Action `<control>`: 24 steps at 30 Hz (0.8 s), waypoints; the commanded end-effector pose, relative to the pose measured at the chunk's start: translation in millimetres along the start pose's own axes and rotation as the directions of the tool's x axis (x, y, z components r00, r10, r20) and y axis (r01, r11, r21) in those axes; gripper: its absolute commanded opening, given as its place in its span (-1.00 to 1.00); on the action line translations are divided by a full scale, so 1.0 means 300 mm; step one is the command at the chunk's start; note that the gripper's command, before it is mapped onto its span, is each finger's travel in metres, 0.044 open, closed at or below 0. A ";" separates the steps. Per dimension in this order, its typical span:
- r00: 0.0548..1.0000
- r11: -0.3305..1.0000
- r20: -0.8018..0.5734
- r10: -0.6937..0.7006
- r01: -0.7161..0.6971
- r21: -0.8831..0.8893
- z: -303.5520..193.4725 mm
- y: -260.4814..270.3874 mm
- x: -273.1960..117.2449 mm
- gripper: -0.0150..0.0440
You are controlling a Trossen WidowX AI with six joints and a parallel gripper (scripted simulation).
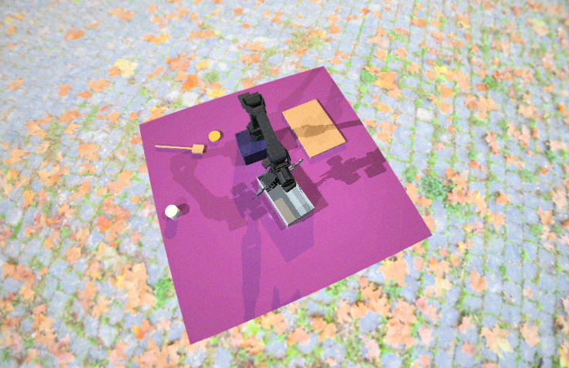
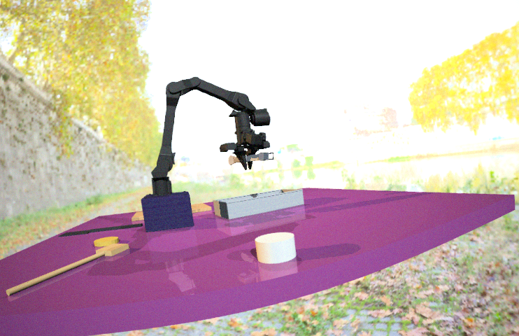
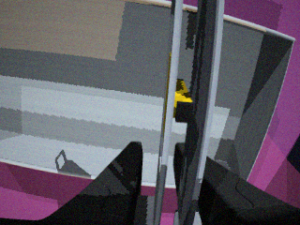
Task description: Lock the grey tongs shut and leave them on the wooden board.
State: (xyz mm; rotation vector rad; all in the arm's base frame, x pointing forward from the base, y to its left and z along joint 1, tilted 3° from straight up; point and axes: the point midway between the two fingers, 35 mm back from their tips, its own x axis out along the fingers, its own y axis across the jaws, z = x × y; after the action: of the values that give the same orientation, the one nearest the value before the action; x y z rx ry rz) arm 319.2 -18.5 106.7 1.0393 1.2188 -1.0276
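Observation:
The grey tongs are held roughly level, well above the roasting tin. My gripper points down and is shut on the tongs, partway along their two arms. In the wrist view the arms run close together with a narrow gap, where a yellow and black piece shows. A wire loop is at the right end in the exterior view. Whether the lock is engaged cannot be seen. The wooden board lies flat on the table with nothing on it.
The navy base block stands beside the board and tin. A yellow disc, a wooden tool with a block head and a white cylinder are on the table's other side.

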 end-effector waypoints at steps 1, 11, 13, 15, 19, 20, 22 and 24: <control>1.000 1.000 -0.001 0.001 -0.001 0.031 -0.058 0.019 -0.001 -1.00; 1.000 0.993 -0.015 0.002 0.000 0.118 -0.237 0.051 -0.003 -1.00; 1.000 0.991 -0.016 0.001 0.001 0.137 -0.270 0.053 -0.003 -1.00; 1.000 0.987 -0.017 0.001 0.001 0.162 -0.306 0.055 -0.004 -1.00; 1.000 0.979 -0.019 0.003 0.001 0.204 -0.379 0.057 -0.005 -1.00; 1.000 0.976 -0.019 0.003 0.001 0.216 -0.398 0.056 -0.006 -1.00; 1.000 0.972 -0.020 0.004 0.001 0.236 -0.435 0.055 -0.007 -1.00; 1.000 0.968 -0.023 0.003 0.003 0.252 -0.472 0.050 -0.008 -1.00</control>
State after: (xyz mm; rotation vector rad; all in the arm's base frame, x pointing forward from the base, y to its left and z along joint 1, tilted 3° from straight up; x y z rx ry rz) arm 307.0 111.0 101.0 1.2326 1.1393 -1.1787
